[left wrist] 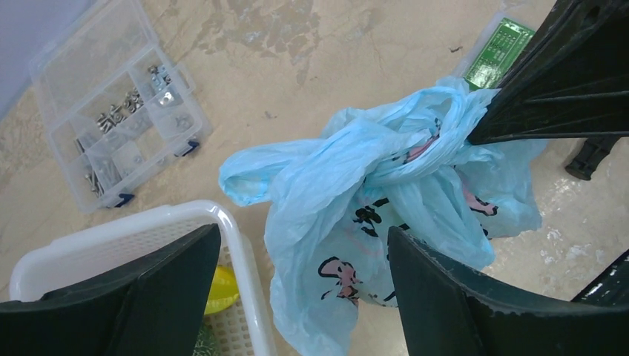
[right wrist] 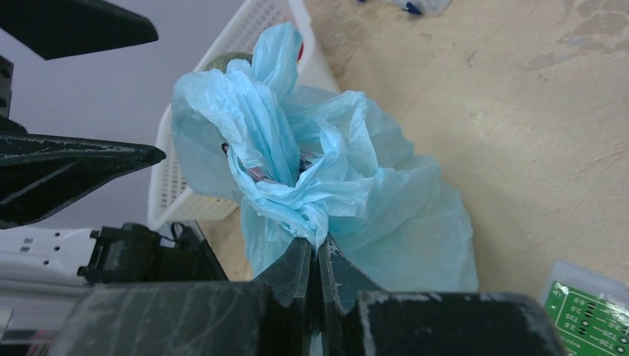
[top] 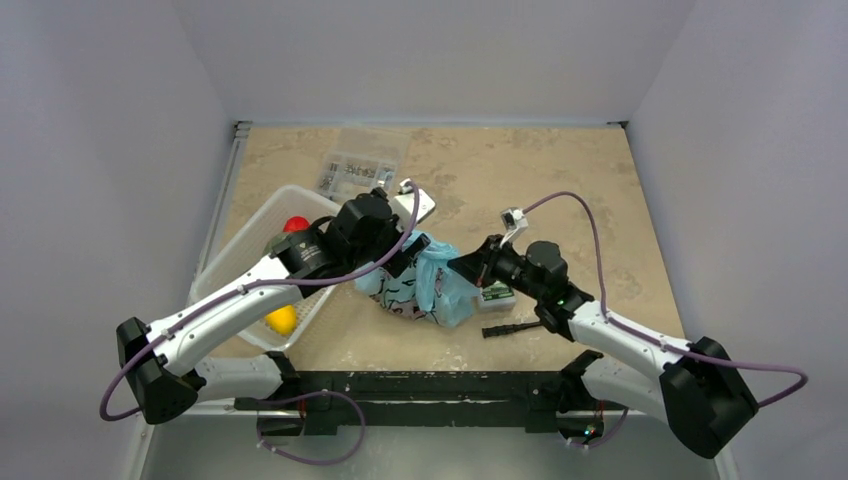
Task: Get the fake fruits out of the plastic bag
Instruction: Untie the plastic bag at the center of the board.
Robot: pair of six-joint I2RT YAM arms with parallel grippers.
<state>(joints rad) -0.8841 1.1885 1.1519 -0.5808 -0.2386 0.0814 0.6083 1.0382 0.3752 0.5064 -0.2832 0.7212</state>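
- Two grippers flank the plastic bag [top: 425, 287], which sits bunched near the middle of the table [top: 560, 180], just beside the white basket [top: 230, 245].
- The right gripper [right wrist: 315, 248] is clenched on a twisted gather of the bag's film. In the right wrist view its fingers meet with blue plastic pinched between them.
- The left gripper [left wrist: 300, 237] is released, with its fingers spread wide above the bag's basket-side half and touching nothing.
- The bag will probably handle as very light, limp and crinkly. It has no stiffness, so it should collapse and slide wherever it is not held, and thin film like this may tear under a hard pull.
- The best second hold looks like the loose loop or flap [left wrist: 248, 174] that sticks out toward the basket. Taking it opposite the pinched gather should spread the mouth.
- The bag's long axis runs roughly across the table, from left gripper to right gripper. The gathered neck points at the right gripper and the belly sags down and leftward, with the cartoon print [left wrist: 341, 271] facing the left wrist camera.
- No fake fruits show through the film, so I cannot tell what remains inside.
- A red fruit [top: 295, 224] and a yellow fruit [top: 282, 320] lie in the basket.
- A clear compartment box [top: 360, 165] sits farther back.
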